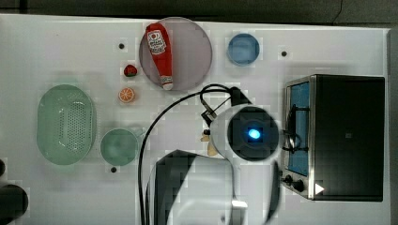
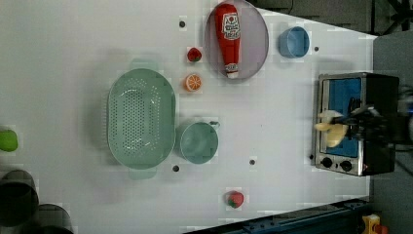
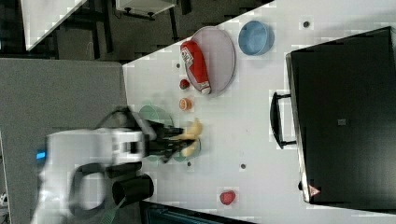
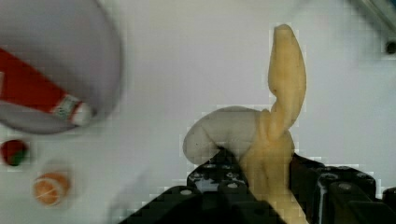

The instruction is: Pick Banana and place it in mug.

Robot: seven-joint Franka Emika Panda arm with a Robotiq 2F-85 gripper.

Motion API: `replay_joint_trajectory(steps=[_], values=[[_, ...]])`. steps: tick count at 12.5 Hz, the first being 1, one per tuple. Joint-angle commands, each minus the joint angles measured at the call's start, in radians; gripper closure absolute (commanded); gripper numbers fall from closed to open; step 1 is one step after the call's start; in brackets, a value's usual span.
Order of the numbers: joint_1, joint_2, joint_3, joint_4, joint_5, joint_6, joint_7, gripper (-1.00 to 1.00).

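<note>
Banana (image 4: pixel 280 140) sits clamped between the gripper (image 4: pixel 266 186) fingers, held clear of the table so it can be carried across. The mug (image 1: pixel 118 146) stands well to the top view's left, just right of the basket (image 1: pixel 65 124), open side up to receive it.

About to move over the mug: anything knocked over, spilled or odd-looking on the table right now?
The ketchup bottle lies flat on the purple plate rather than standing. The banana, clamped between the fingers, looks partly peeled, its flaps splayed. Nothing looks spilled; the mug stands upright beside the green basket.
</note>
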Motion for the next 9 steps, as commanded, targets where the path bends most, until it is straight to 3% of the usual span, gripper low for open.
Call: replay_joint_trajectory(steps=[1,7,9], values=[[0.019,-0.051,0.058,0.092,-0.016,-0.139,0.006,0.32],[0.064,-0.054,0.276,0.131,-0.005,-0.186,0.299,0.32],[0.071,-0.041,0.357,0.128,0.041,-0.185,0.356,0.32]])
